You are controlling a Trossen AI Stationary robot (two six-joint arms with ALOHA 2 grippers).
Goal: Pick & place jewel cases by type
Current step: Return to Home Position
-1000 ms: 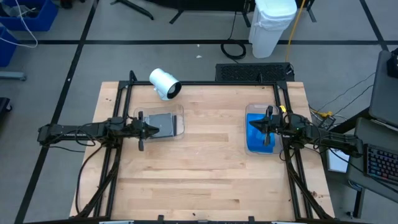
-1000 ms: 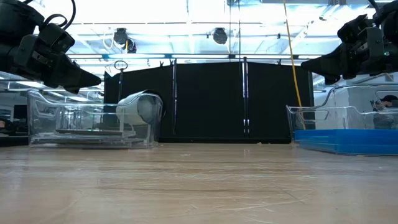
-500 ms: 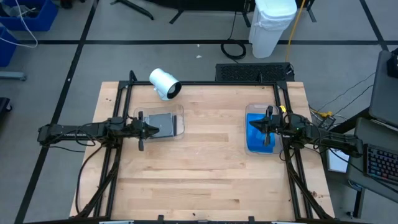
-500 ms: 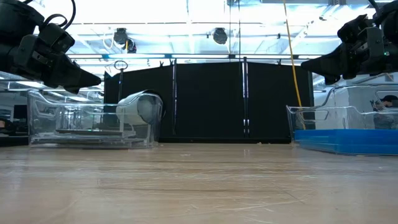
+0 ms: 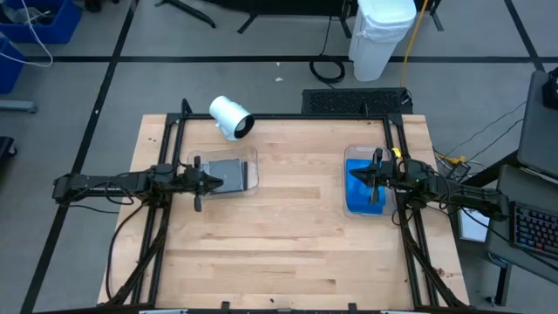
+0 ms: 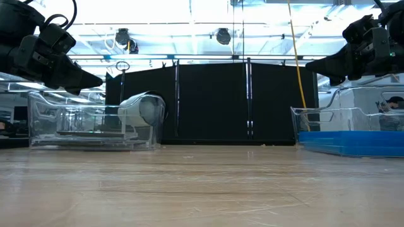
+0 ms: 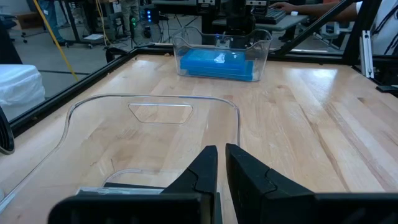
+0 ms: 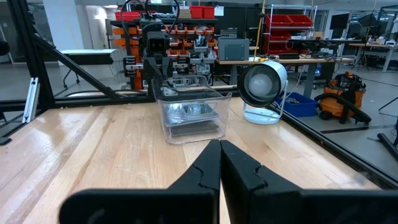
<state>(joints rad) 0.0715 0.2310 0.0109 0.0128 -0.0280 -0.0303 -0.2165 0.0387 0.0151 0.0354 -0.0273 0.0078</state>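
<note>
The left gripper (image 5: pixel 212 181), fingers almost touching and empty, hangs over the left tray (image 5: pixel 251 162) at 9 o'clock, which holds the dark jewel cases (image 5: pixel 231 174). The right gripper (image 5: pixel 357 178), closed and empty, hangs over the right tray (image 5: pixel 347 155) at 3 o'clock, which holds the blue jewel cases (image 5: pixel 357 201). The white cylinder (image 5: pixel 230 117) lies at 11 o'clock. How many cases are in each stack cannot be counted.

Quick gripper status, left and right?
Left gripper: slightly open, empty, above the left clear bin.
Right gripper: closed, empty, above the right clear bin.
</note>
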